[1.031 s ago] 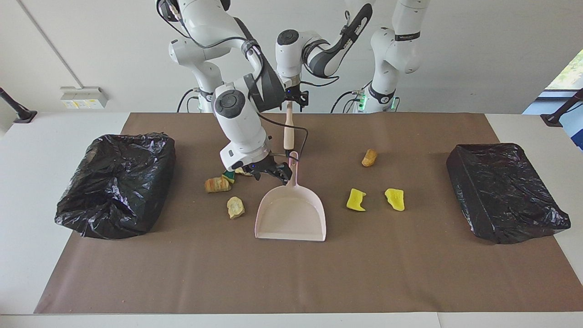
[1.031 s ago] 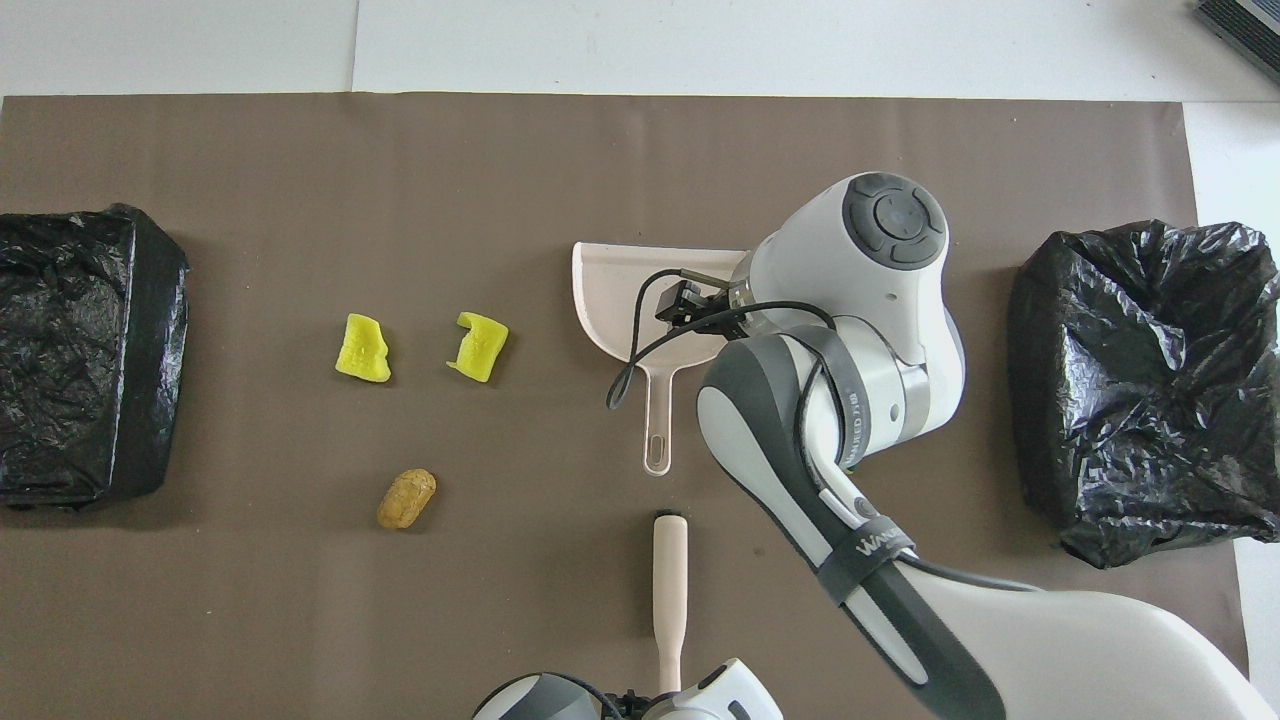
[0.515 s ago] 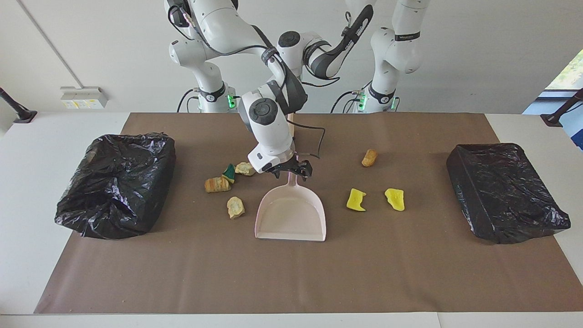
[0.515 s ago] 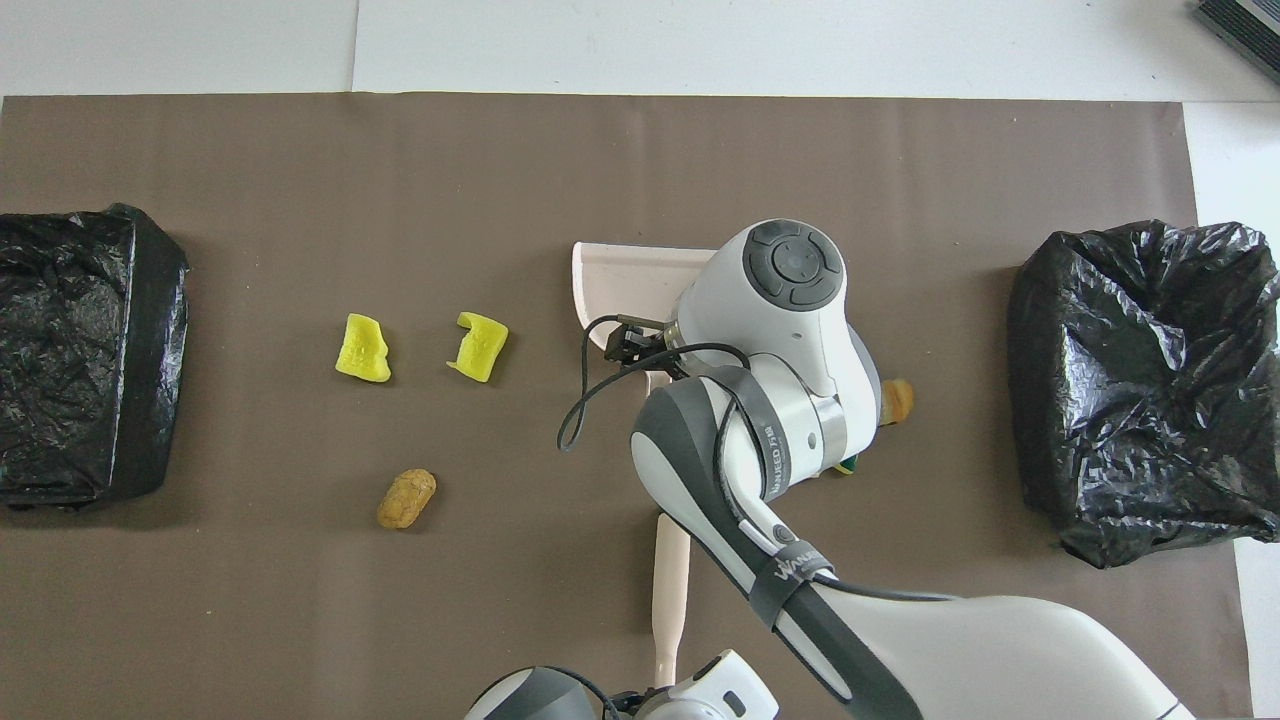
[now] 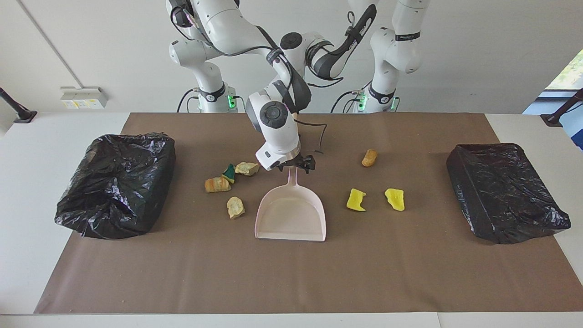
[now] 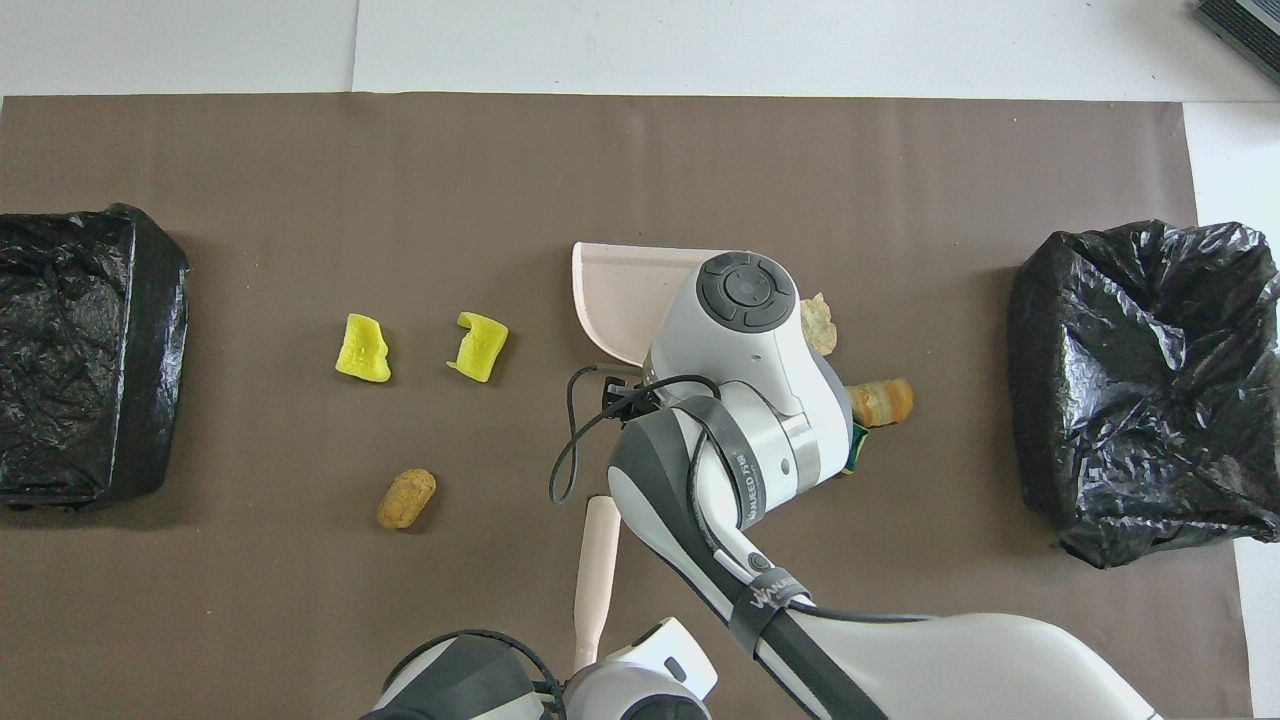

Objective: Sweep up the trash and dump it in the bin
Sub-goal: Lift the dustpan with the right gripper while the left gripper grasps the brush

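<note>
The right claw (image 5: 298, 165) is set at the handle end of the pink plastic dustpan (image 5: 291, 214); whether it is pinching cannot be told. The left claw (image 6: 600, 655) is pinched on the beige-handled brush (image 6: 597, 550). Small lumps of yellow and tan trash (image 5: 356, 200) are scattered on the brown desk (image 5: 291, 273) beside the dustpan.

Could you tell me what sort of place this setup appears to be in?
Probably a robotics lab, staged for a cleaning test: two white arms stand at a table under a brown mat, with scattered trash, a pink dustpan and black-bagged bins at each end.
</note>
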Robot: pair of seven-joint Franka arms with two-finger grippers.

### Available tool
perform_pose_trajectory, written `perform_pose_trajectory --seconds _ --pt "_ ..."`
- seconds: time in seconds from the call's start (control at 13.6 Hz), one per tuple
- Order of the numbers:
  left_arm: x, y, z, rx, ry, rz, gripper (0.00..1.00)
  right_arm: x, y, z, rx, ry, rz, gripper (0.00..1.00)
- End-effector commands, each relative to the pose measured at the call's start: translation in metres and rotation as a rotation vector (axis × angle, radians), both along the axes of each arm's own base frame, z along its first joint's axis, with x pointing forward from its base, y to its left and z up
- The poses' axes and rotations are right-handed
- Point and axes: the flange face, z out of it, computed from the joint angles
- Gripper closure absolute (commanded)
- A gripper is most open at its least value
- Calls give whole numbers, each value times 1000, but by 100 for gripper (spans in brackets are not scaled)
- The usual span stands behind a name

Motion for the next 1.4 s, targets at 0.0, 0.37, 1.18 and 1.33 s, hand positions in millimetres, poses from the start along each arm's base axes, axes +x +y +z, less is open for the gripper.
perform_pose_trajectory --seconds 0.0,0.37,1.18,1.33 --pt "31 46 19 59 19 52 100 -8 -8 4 -14 12 32 69" --pt "107 130 21 156 -6 286 100 -10 -13 1 -27 17 43 80" --pt "90 138 -4 141 -12 1048 100 -24 -78 103 58 -53 913 100" --pt "106 148 -9 80 6 1145 100 -21 -98 82 99 -35 1130 100"
